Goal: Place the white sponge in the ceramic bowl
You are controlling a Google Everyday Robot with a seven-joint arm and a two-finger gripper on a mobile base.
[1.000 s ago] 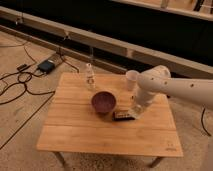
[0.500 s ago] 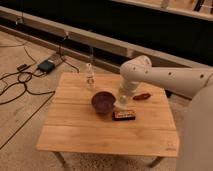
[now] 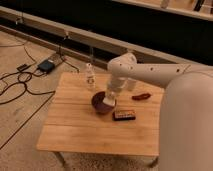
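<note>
The robot's white arm reaches in from the right, and its gripper hangs low over the round dark maroon ceramic bowl, which sits near the middle of the pale wooden table. A second ago the gripper was well right of the bowl, above the flat black rectangular object. Half a second ago it had reached the bowl's right rim. Now it stands over the bowl's opening, so the carry leftward looks finished.

A small off-white block shows at the gripper's tip, inside the bowl's outline, and I take it for the white sponge. I cannot tell whether the gripper is clamped on it or has let go, nor whether the sponge rests on the bowl's floor or hangs just above it.

The bowl and the black object have not shifted over the three pictures. As the arm swung left it uncovered a small red object, which lies on the right part of the table, apart from the bowl. A small clear bottle stands upright at the far edge, near the bowl but not touching it.

By my judgement the task is at its last step. What remains is to release the sponge, if it is still held, and lift clear without catching the rim. The sponge is soft and light, so it could cling or bounce out.
</note>
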